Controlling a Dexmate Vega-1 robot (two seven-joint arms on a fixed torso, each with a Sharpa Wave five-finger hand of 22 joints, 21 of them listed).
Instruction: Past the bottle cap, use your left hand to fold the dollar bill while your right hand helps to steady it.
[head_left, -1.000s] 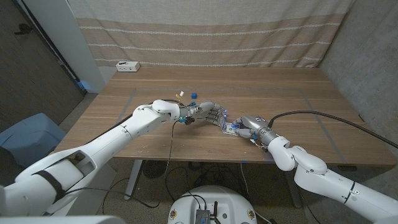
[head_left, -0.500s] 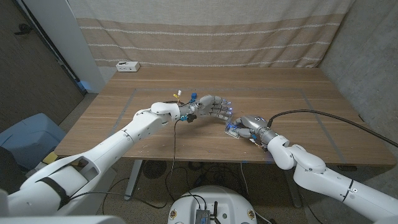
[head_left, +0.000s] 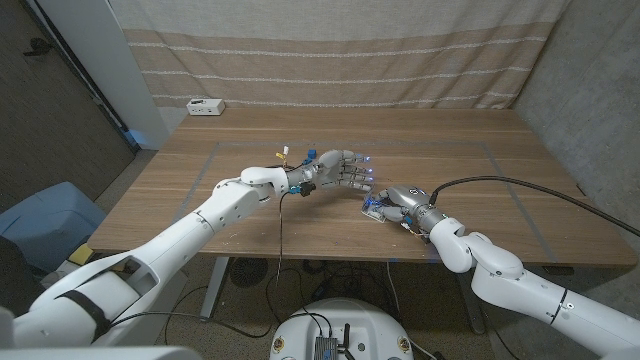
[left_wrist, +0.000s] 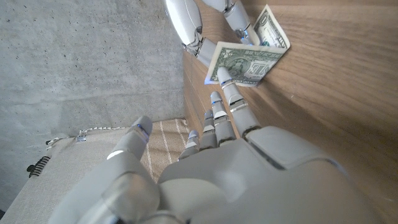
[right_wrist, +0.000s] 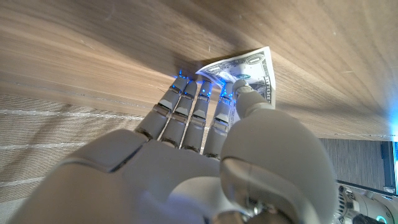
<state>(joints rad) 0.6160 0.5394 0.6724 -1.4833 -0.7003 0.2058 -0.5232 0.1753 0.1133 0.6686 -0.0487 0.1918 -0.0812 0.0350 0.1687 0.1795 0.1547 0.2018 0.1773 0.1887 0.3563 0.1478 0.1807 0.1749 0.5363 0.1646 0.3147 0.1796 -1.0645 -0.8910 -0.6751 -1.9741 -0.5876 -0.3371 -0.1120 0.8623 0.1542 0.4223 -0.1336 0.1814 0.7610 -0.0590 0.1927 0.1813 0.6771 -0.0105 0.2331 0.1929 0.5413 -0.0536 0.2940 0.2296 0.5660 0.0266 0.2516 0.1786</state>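
Note:
A dollar bill (head_left: 373, 209) lies folded on the wooden table (head_left: 200, 180), right of the middle. My right hand (head_left: 402, 200) presses its fingertips (right_wrist: 186, 86) and thumb down on the bill (right_wrist: 252, 67), fingers stretched out. My left hand (head_left: 342, 171) hovers a little left of the bill and farther back, holding nothing, fingers apart and pointing toward it. In the left wrist view the left hand (left_wrist: 249, 162) reaches toward the bill (left_wrist: 247, 62), where the right hand's fingers (left_wrist: 186, 28) rest. A small blue bottle cap (head_left: 312, 155) sits just behind the left wrist, partly hidden.
A white box (head_left: 206, 105) stands at the table's far left corner. A striped curtain hangs behind the table. Bare wood spreads to the far right and along the left half.
My left hand has lifted away from the bill. The right hand has stayed on the bill.

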